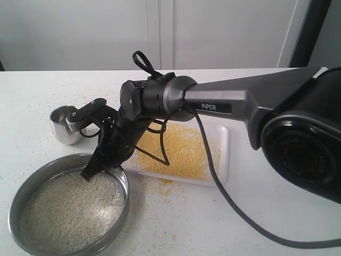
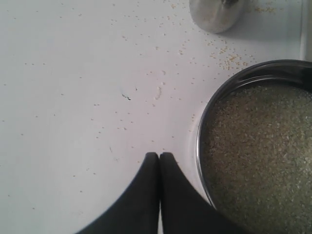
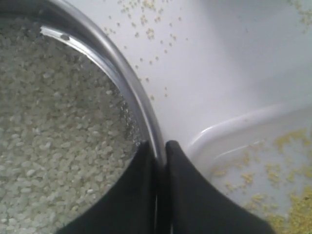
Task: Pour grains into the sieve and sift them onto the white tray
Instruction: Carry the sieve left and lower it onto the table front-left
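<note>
Right claw point(image 1: 87, 173) clamps the sieve point(image 1: 42, 170) rim, on the bench point(image 1: 176, 229) just beside the tray point(image 1: 222, 152).

The dark arm point(image 1: 224, 101) hides the tray's left end and part of the cup point(image 1: 63, 125). The sieve mesh lies buried under off-white rice-like grains point(image 1: 69, 208), and both wrist views cut the sieve off. The exterior view does not show the left claw point(image 2: 159, 155); its 2 black fingers touch with nothing between them, over bare bench near the sieve. The right claw's 2 fingers straddle the steel wall, 1 inside and 1 outside. There is 1 round shiny sieve, 1 small rounded steel cup behind it, and 1 white round-cornered tray carrying fine yellow granules point(image 1: 181, 149). Stray granules speckle the bench.
</note>
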`<action>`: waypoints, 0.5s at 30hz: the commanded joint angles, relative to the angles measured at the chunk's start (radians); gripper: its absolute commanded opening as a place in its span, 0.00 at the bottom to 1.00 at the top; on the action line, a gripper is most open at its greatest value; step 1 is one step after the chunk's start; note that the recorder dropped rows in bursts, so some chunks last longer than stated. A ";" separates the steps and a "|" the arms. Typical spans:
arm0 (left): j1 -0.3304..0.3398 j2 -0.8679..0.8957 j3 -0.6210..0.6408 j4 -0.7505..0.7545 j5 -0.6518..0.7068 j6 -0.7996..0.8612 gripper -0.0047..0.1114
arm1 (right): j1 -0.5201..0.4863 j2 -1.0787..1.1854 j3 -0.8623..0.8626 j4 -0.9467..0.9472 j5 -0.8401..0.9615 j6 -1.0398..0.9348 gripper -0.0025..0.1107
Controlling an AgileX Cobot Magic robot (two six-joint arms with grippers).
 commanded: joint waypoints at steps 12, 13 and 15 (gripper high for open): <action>0.000 -0.007 0.003 -0.004 0.007 -0.001 0.04 | -0.002 -0.047 -0.001 -0.065 -0.002 0.014 0.39; 0.000 -0.007 0.003 -0.004 0.007 -0.001 0.04 | -0.002 -0.057 -0.001 -0.065 0.000 0.014 0.39; 0.000 -0.007 0.003 -0.004 0.007 -0.001 0.04 | -0.002 -0.074 -0.001 -0.062 0.002 0.014 0.41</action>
